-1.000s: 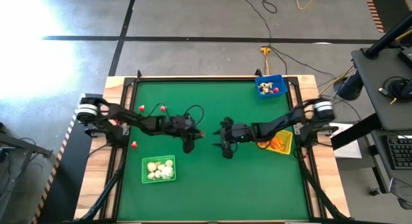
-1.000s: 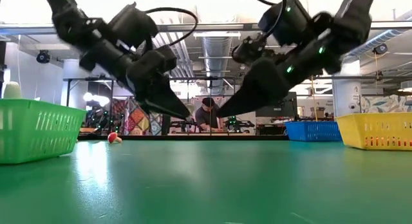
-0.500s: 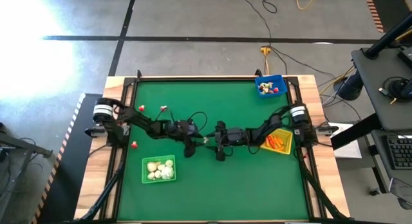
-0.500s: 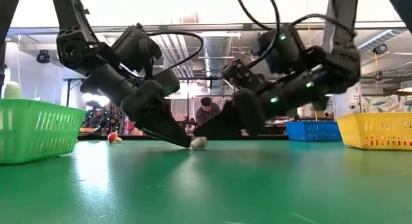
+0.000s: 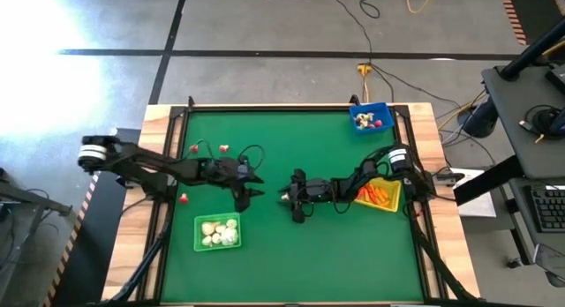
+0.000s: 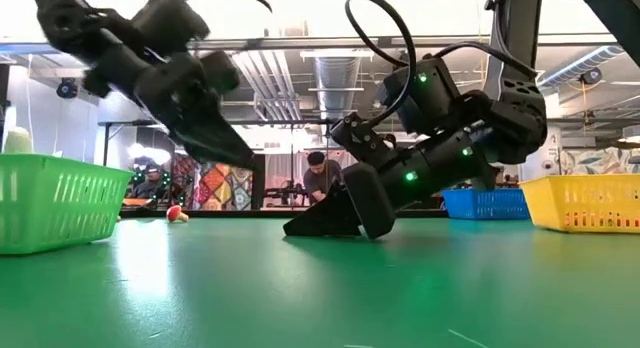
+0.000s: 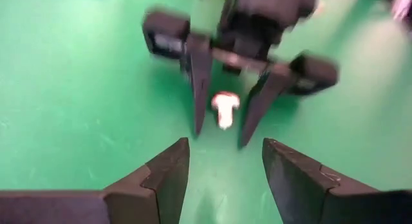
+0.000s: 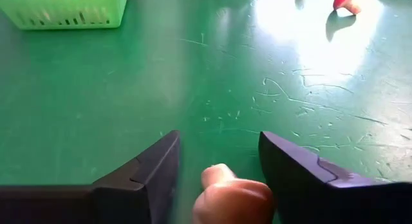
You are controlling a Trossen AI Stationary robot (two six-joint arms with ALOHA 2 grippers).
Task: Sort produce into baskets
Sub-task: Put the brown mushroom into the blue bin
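Observation:
A small whitish mushroom-like piece [image 7: 224, 108] lies on the green table near its middle; it also shows in the right wrist view [image 8: 228, 197]. My right gripper [image 5: 290, 199] is low at the table [image 6: 295, 229], open, one finger on either side of the piece [image 7: 220, 139]; I see narrow gaps between fingers and piece. My left gripper [image 5: 249, 192] is open and empty, lifted above the table [image 6: 250, 160] just left of the piece. The green basket [image 5: 217, 232] holds whitish bulbs, the yellow basket [image 5: 378, 194] orange sticks, the blue basket [image 5: 371, 119] red and white pieces.
Small red-and-white pieces lie on the table's left part: two at the far left [image 5: 193, 149] [image 5: 223, 148] and one nearer [image 5: 184, 198]. The green basket [image 8: 64, 8] stands toward the near side, the yellow basket at the right edge, the blue one at the far right corner.
Both grippers have come down to the table's middle, and the whitish piece showed on the table at my left gripper's tip. My left gripper has then risen and drawn back toward the table's left edge. My right gripper has gone lower and leftward, its fingers now around the piece.

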